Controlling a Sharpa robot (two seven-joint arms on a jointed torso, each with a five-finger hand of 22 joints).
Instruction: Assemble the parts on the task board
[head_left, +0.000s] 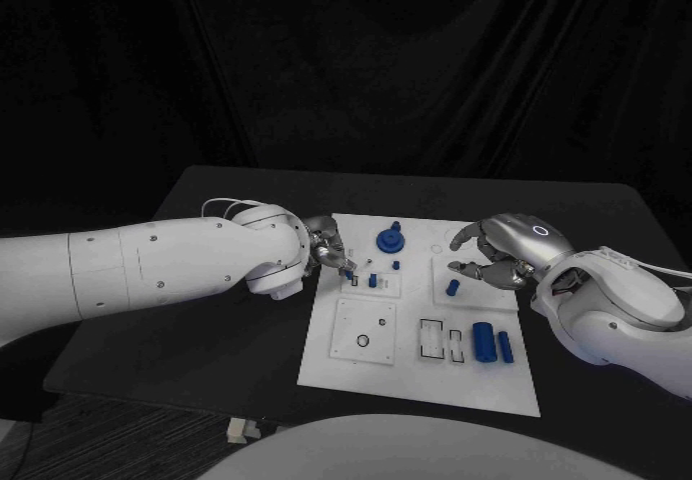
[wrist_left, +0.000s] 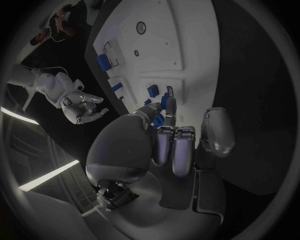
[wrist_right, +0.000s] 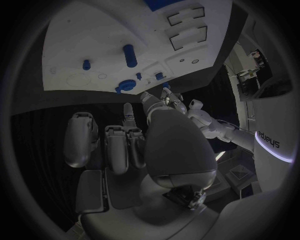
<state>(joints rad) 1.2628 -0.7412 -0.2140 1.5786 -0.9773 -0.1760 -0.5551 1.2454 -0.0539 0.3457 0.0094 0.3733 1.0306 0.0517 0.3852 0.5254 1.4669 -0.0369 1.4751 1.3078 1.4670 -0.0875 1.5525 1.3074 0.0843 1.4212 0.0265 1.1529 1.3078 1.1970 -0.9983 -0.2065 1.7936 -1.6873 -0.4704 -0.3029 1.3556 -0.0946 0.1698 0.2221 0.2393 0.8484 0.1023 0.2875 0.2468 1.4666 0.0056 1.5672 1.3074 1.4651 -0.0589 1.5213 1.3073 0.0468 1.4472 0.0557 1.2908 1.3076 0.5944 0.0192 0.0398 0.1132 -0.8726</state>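
You see the white board (head_left: 418, 385) in the middle of the black table (head_left: 188, 330), with both hands at its far half. Your left hand (head_left: 326, 250) is over the board's left edge. Its fingertips (wrist_left: 169, 104) reach down to some small blue parts (head_left: 378, 280) that stand in the board. In the left wrist view a fingertip is right at one small blue piece, but you cannot tell if it pinches the piece or only touches it. Your right hand (head_left: 498, 250) hovers over the board's right edge with its fingers curled downward and apart. It holds nothing you can see. A short blue peg (head_left: 453, 288) stands just under it. A round blue knob (head_left: 389, 240) stands at the far edge of the board, between the two hands. Nearer to you, two blue cylinders (head_left: 492, 342) lie side by side at the right part of the board, beside two rectangular slots (head_left: 441, 340). A square plate with a small ring (head_left: 362, 341) is at the left.
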